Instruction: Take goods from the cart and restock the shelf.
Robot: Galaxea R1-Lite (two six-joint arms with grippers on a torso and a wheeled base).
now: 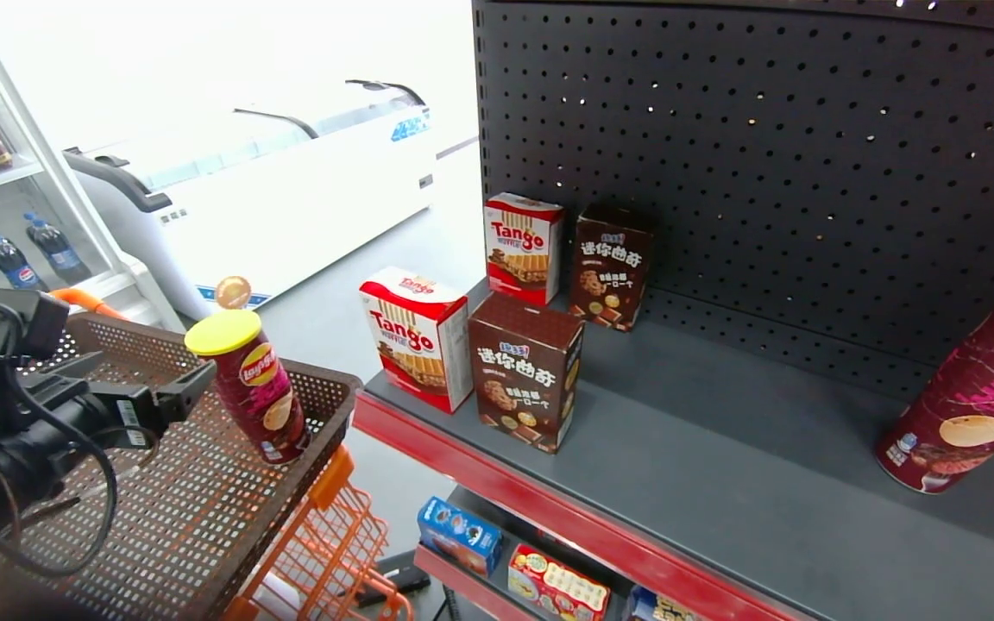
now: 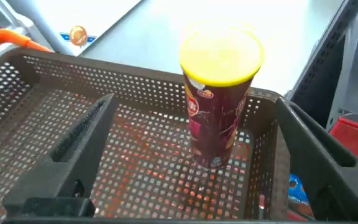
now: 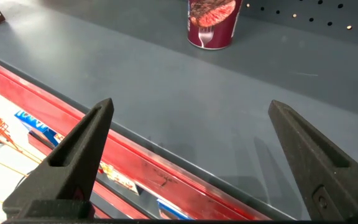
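Seeing at lower left of the head view an upright chip can [image 1: 251, 388] in the cart basket [image 1: 117, 509], with the left gripper [image 2: 196, 106] spread wide just beside, gripping nothing. Farther right, boxes [image 1: 523, 371] on the grey shelf [image 1: 721, 457]. Above the shelf front edge, the right gripper [image 3: 191, 107], equally wide, empty.
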